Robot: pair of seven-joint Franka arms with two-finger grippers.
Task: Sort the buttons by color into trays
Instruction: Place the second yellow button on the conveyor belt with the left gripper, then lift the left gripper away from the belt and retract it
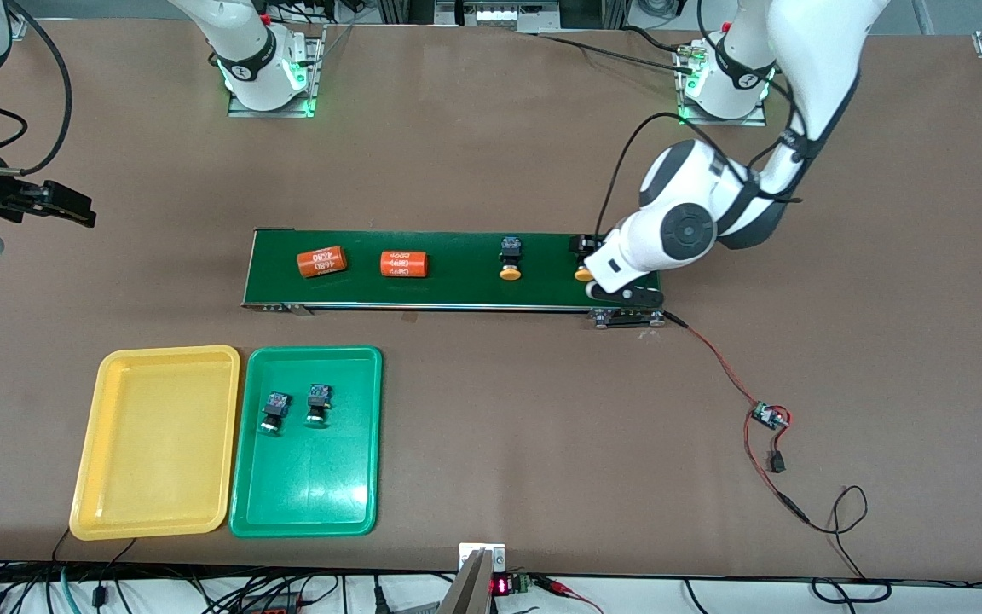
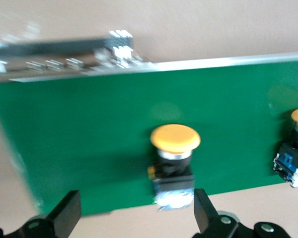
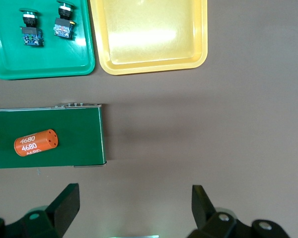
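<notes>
Two yellow-capped buttons lie on the dark-green belt (image 1: pixel 457 286). One button (image 1: pixel 510 258) is mid-belt. The other (image 1: pixel 582 274) lies at the belt's end toward the left arm, half hidden under that arm's wrist. My left gripper (image 2: pixel 136 214) is open around that end button (image 2: pixel 174 166), whose body sits close to one finger (image 2: pixel 204 212). Two green-capped buttons (image 1: pixel 275 412) (image 1: pixel 318 403) lie in the green tray (image 1: pixel 308 516). The yellow tray (image 1: pixel 154 512) beside it holds nothing. My right gripper (image 3: pixel 134 208) hangs open over bare table off the belt's other end.
Two orange cylinders with white print (image 1: pixel 321 261) (image 1: pixel 404 263) lie on the belt toward the right arm's end. A red-and-black wire runs from the belt's motor end to a small board (image 1: pixel 768 416). Cables hang along the table's front edge.
</notes>
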